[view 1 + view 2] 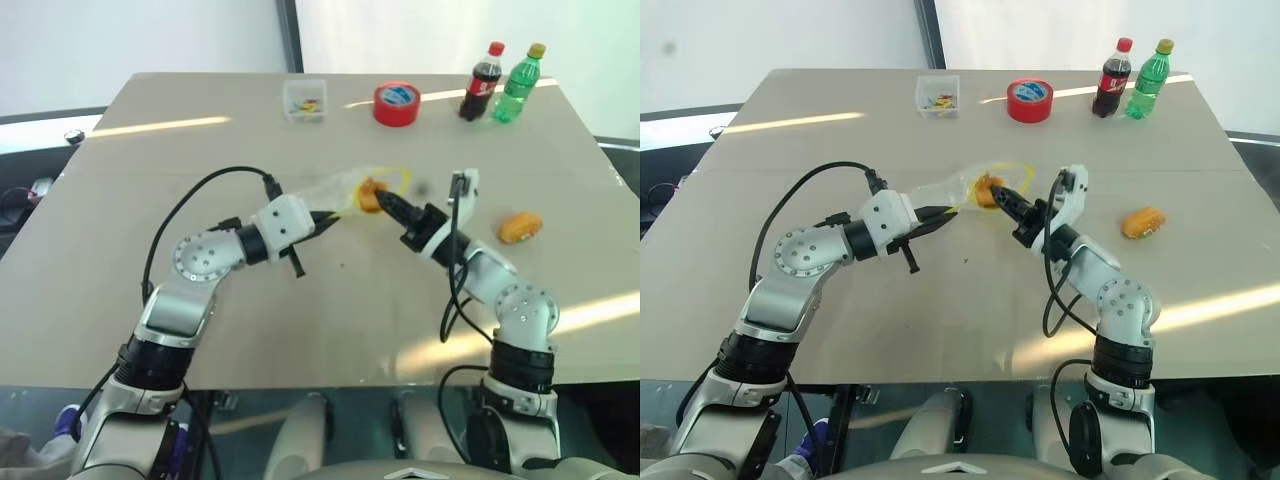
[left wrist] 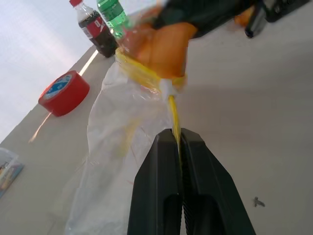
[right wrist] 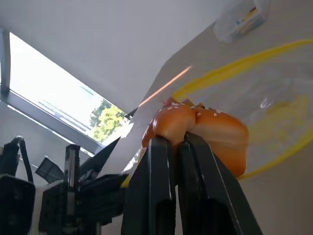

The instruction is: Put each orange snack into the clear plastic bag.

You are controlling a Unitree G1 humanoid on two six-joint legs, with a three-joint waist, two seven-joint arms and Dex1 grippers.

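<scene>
- The right gripper [image 1: 385, 203] is clamped on one orange snack [image 1: 369, 194], holding it at the mouth of the clear plastic bag [image 1: 335, 191], above the tabletop [image 1: 300, 300].
- The left gripper [image 1: 333, 215] is closed on the bag's yellow strip [image 2: 174, 115], holding the bag up from the other side.
- The second orange snack [image 1: 520, 227] lies on the tabletop, off to the right of the right gripper.
- At the far edge stand a red tape roll [image 1: 396, 103], a small clear box [image 1: 304, 100], a cola bottle [image 1: 481, 82] and a green bottle [image 1: 518, 84].
</scene>
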